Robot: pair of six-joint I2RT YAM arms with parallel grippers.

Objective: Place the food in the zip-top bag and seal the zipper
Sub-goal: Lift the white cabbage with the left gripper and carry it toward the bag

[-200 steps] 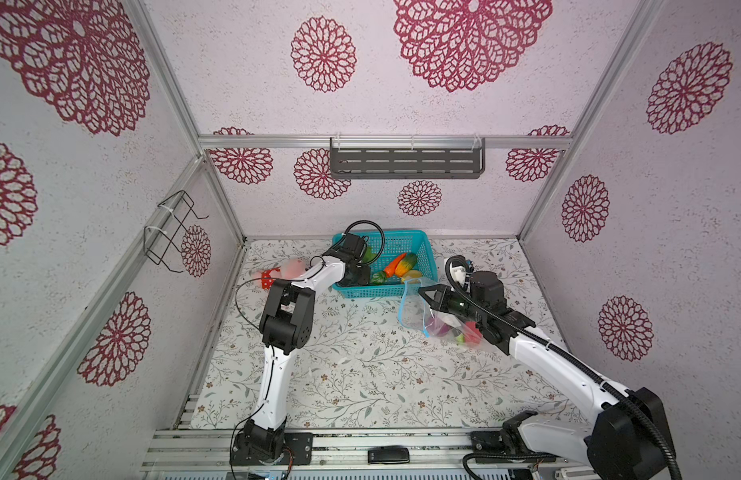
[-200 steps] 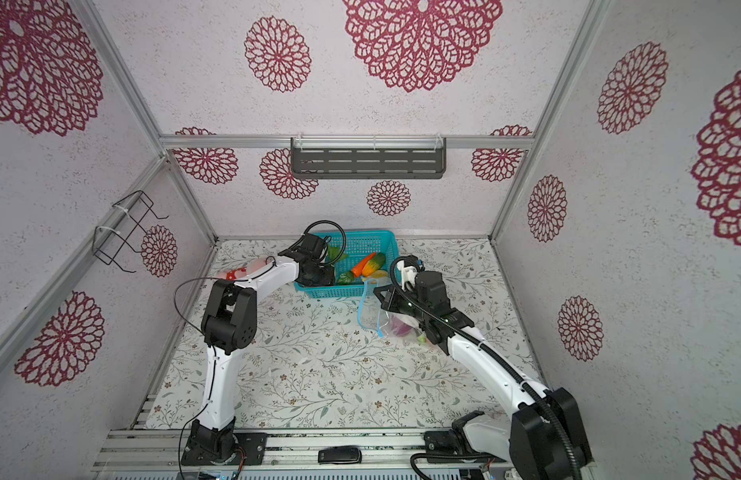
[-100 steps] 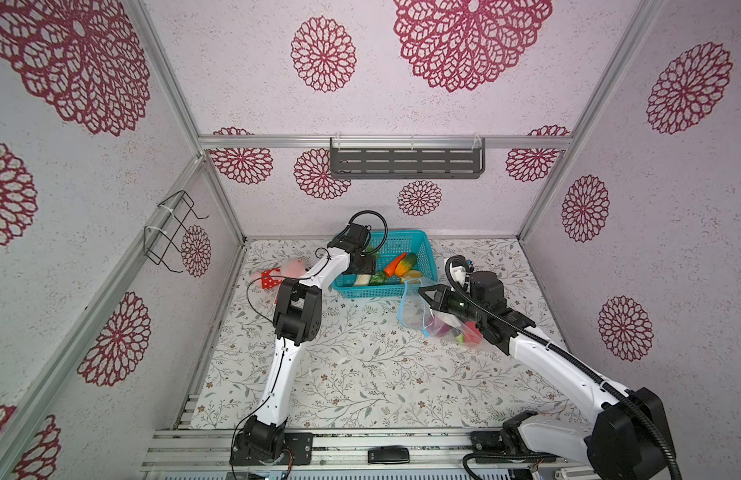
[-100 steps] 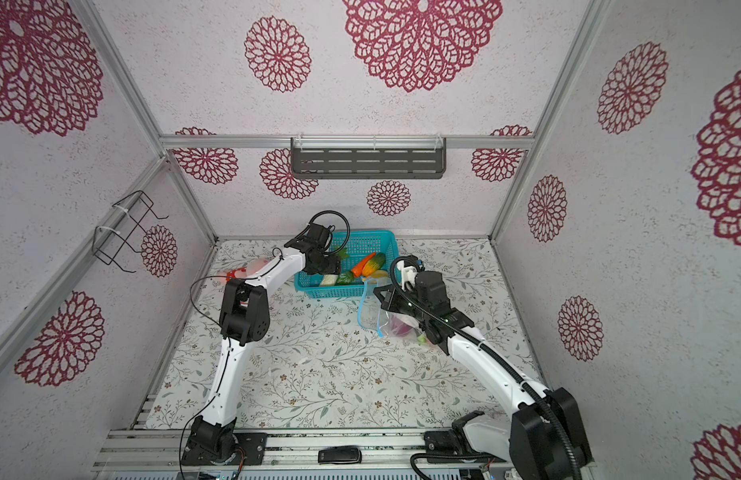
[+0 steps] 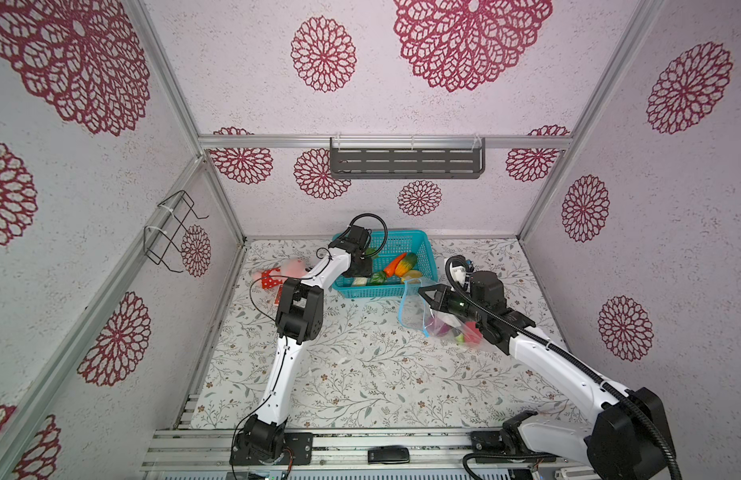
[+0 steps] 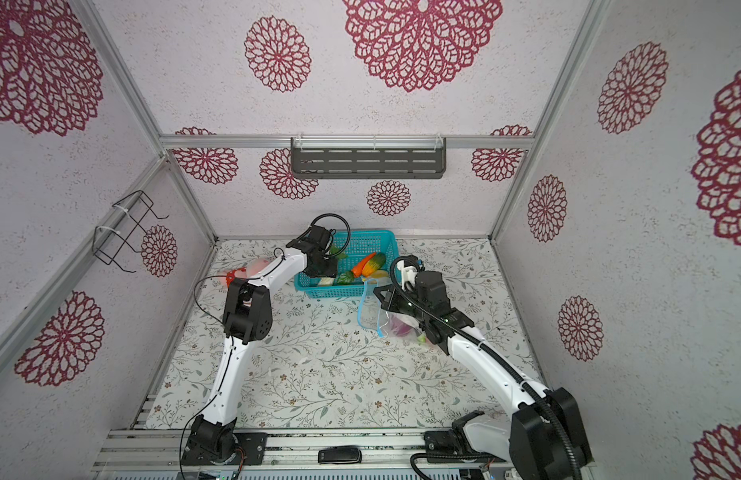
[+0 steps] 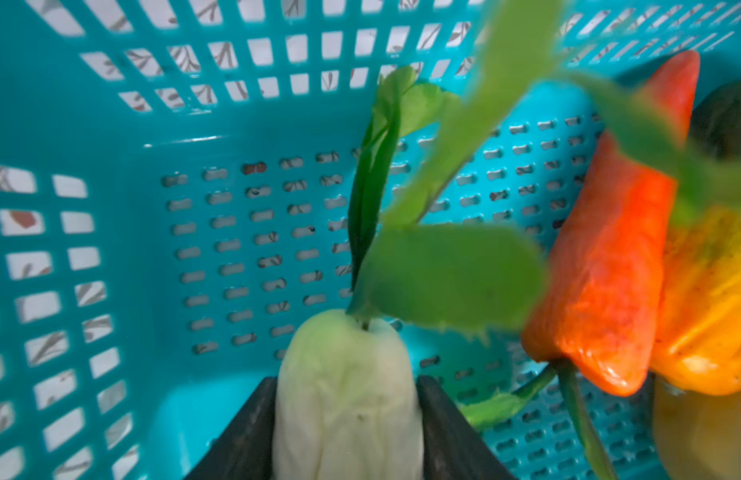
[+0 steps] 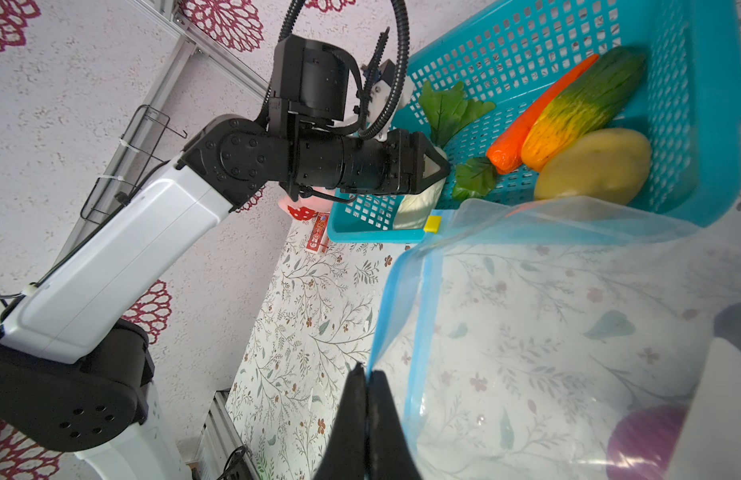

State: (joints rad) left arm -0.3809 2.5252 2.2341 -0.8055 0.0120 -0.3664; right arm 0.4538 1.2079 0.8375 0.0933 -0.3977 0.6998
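Left tool closing on white vegetable (image 7: 345, 409)

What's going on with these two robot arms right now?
The left gripper, in the teal plastic mesh basket, is closing on a white toy vegetable with green leaves. The right gripper pinches the light-blue zipper strip of the clear plastic bag, holding it open. A purple toy onion is already inside.

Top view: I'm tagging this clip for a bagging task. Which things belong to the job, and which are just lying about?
Job: bag, zipper, radish the left gripper is closing on, carrot, potato, onion already bagged, right gripper pinching the bag's edge, basket holding the vegetables.
Lying about: plush toy, wall shelf, wire rack.
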